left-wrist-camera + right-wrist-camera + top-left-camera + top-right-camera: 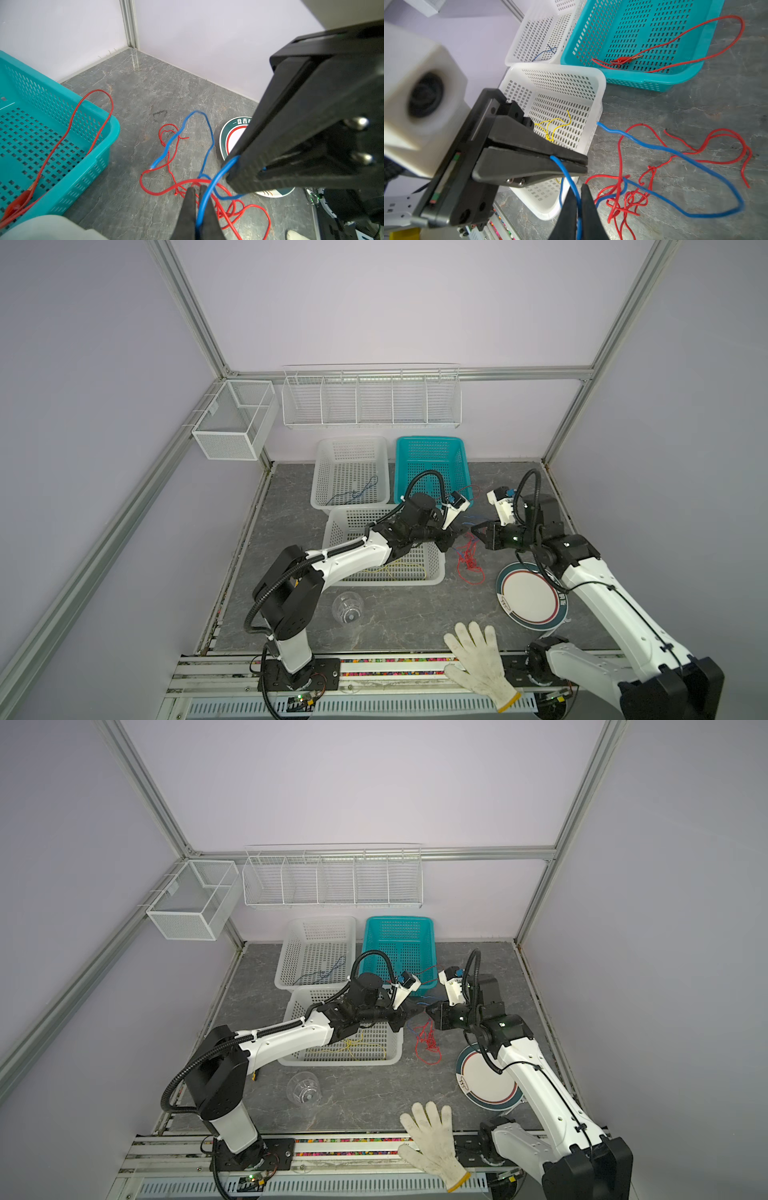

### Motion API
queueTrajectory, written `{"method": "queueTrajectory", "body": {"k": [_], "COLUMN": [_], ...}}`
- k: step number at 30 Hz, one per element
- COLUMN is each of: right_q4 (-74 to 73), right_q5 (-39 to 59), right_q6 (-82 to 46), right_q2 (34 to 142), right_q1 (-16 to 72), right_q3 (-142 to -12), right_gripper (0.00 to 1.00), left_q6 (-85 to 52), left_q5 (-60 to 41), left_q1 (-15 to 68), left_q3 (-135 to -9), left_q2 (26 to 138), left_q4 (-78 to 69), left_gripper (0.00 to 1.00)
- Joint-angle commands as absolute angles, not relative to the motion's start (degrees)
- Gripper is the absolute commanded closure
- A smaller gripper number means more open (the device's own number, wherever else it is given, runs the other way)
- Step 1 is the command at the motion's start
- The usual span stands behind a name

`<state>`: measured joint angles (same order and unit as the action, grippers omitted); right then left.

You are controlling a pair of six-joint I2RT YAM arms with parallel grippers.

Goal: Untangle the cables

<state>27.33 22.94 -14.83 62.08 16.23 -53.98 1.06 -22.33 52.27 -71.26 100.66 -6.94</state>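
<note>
The blue cable (654,146) runs just beside the white basket (600,83), crossing the red cables (629,199) there. The left gripper (584,163) is clamped on it. The right gripper (234,176) has it between nearly closed jaws; whether they grip, I cannot tell.

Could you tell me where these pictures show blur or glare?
Both top views: evenly lit, slightly soft; left wrist view: the floor mirrors the corner post, the blue cable looks smeared; right wrist view: the left arm's camera housing is out of focus.
</note>
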Motion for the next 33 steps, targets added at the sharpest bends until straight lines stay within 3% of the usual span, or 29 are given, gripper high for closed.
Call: {"method": "queueTrajectory", "body": {"k": [1,3,8,12,19,33], "right_q4": [26.98,28.33,32.25,33.26,27.93,17.34], "right_q5": [19.70,16.37,4.90,4.15,10.78,13.37], "right_q6": [-14.59,-14.22,-14.30,-14.79,-18.49,-21.44], "right_q2": [62.37,61.65,59.23,58.10,57.75,58.25], "right_q1": [16.51,16.44,16.48,16.52,16.47,16.51], "right_q3": [-54.34,-54.33,-53.15,-50.82,-43.87,-40.44], "right_gripper": [0.74,0.60,0.38,0.37,0.46,0.44], "left_q6": [-0.14,-1.19,-3.19,-4.54,-5.94,-8.95], "left_q5": [-21.25,-18.87,-18.24,-18.24,-18.48,-20.68], "left_q1": [52.66,52.66,52.67,52.65,52.65,52.69], "left_q3": [-73.11,-73.34,-73.82,-75.17,-76.64,-76.15], "left_q2": [101.15,101.16,101.51,102.30,102.85,101.77], "left_q4": [-8.47,-8.10,-8.35,-7.89,-7.47,-9.06], "left_gripper": [1.00,1.00,1.00,1.00,1.00,1.00]}}
